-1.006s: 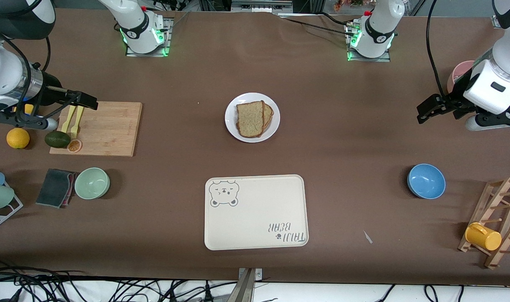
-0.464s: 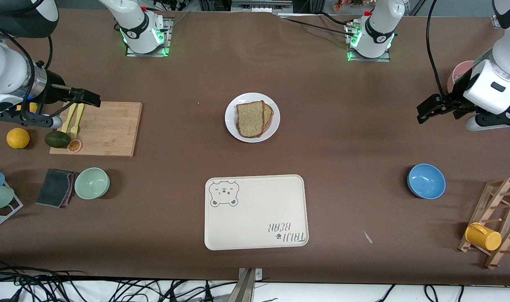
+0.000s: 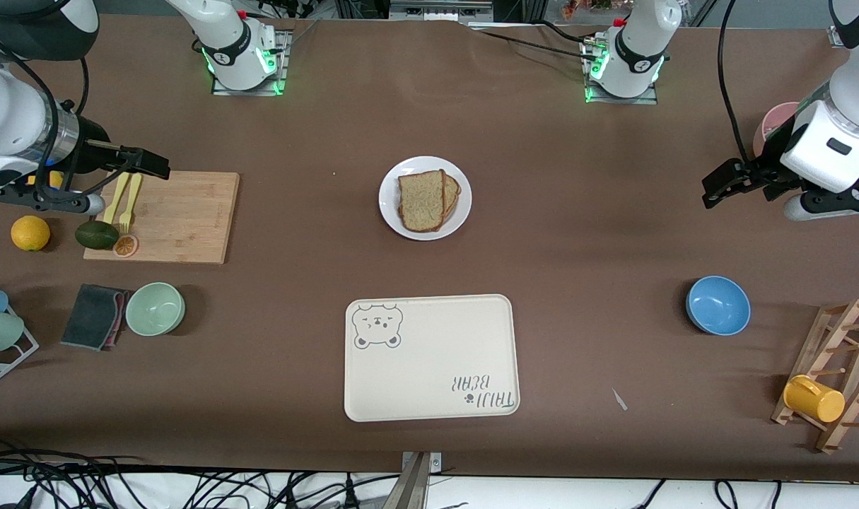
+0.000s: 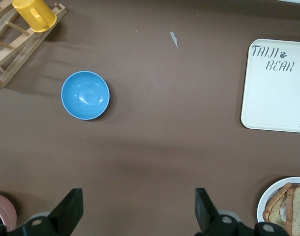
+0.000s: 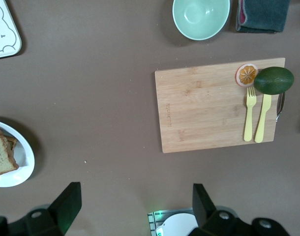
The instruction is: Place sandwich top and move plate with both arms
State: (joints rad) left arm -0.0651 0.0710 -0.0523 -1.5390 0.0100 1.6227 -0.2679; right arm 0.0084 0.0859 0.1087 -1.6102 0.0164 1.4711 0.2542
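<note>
Starting at the right arm's end: the right gripper (image 3: 145, 164) hangs over the edge of the pale wooden cutting board (image 3: 182, 215), fingers spread wide and holding nothing. The left gripper (image 3: 712, 191) hangs over bare table at the left arm's end, just as wide open and empty.

In the middle, the speckled tan-grey bread slice that's the sandwich top (image 3: 422, 201) already lies on the small round white plate (image 3: 390, 212). It sits on a browner slice (image 3: 454, 192) but skewed toward the right arm's end, so the stack isn't square.

What worries me is the plate move. The rim is low and looks slick, so each gripper would get only a thin pinch. If one arm lifts or pulls ahead of the other, I'd guess the plate tips and the skewed top slice slides off. A gripper coming in too deep could also shove the bread. The cream rectangular tray with the bear drawing (image 3: 429, 360) lies nearer the camera.

The surface is a flat brown mat, a few creases, nothing close around the plate. As for the room, there's not much to see: cables along the camera-side edge.
</note>
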